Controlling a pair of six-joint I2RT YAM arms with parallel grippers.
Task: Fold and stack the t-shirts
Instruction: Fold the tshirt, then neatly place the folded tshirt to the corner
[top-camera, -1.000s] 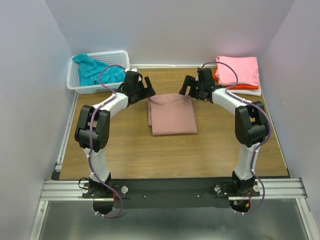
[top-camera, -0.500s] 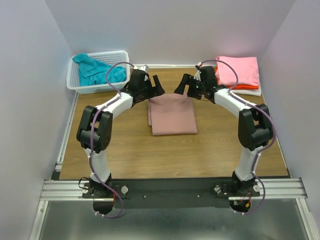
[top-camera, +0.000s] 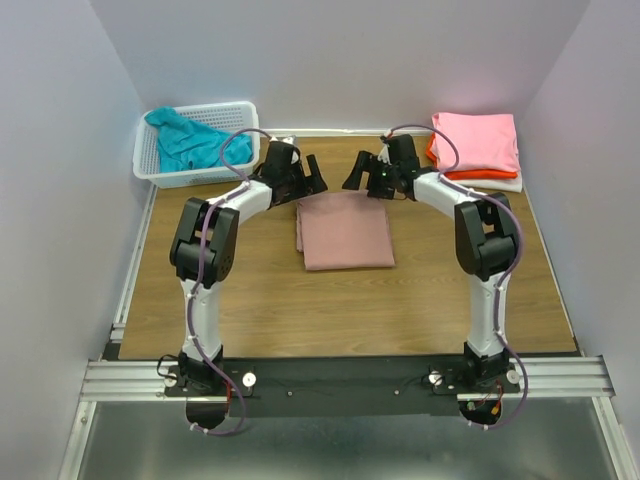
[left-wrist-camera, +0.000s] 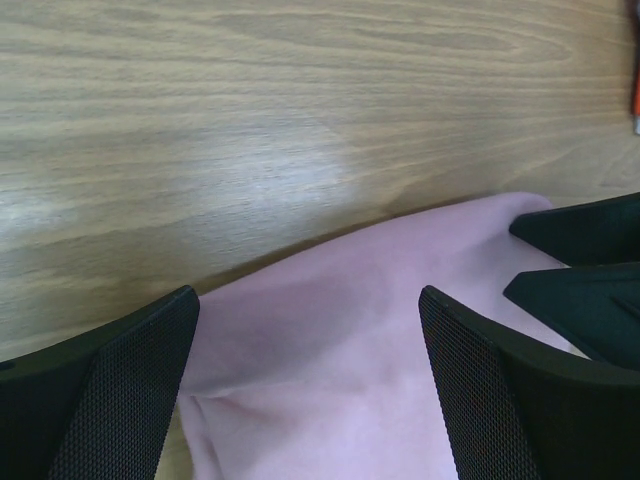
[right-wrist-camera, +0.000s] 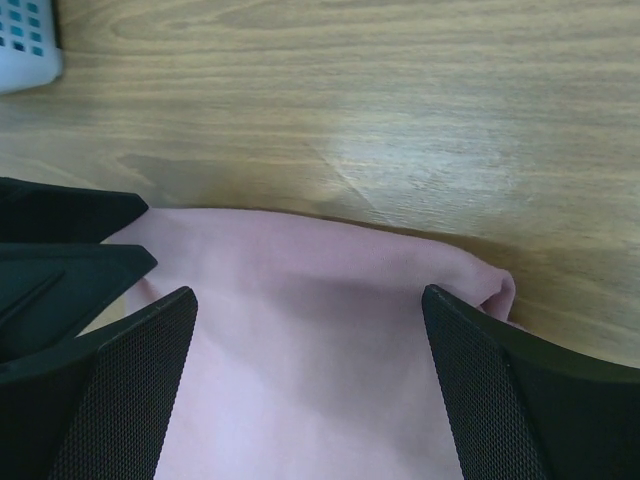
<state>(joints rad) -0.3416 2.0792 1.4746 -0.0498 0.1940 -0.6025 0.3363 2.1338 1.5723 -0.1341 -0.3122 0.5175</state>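
Dusty-pink cloth t-shirt (top-camera: 345, 230) lies mid-bench, already folded to a flat rectangle, plain side up, no print showing. Its left side looks a bit ragged, with an under-layer peeking out. Left claw (top-camera: 308, 175) and right claw (top-camera: 358, 172) sit at the shirt's far edge, one near each far corner, close to each other. Both wrist views show the fingers (left-wrist-camera: 100, 400) spread wide with nothing between them. The far hem runs across the gap under each claw. Can't tell whether the tips are on the cloth or just above it. The far right corner has a small rolled lip of cloth in the right wrist view. On the wood-grain bench (top-camera: 260, 290), the finished stack is at the far right: bright pink folded t-shirt (top-camera: 478, 140) on top, orange t-shirt (top-camera: 490, 175) under it, white t-shirt (top-camera: 510, 184) at the bottom. A teal cloth t-shirt (top-camera: 185, 140) is bunched in the white plastic lattice basket (top-camera: 160, 175) far left, unfolded. My read: the open claws are there for something at the far edge of the folded shirt. Can't say what, or what the next move is. Risks: the rolled lip at the right corner slipping out, and the two claws fouling each other given how close they are.
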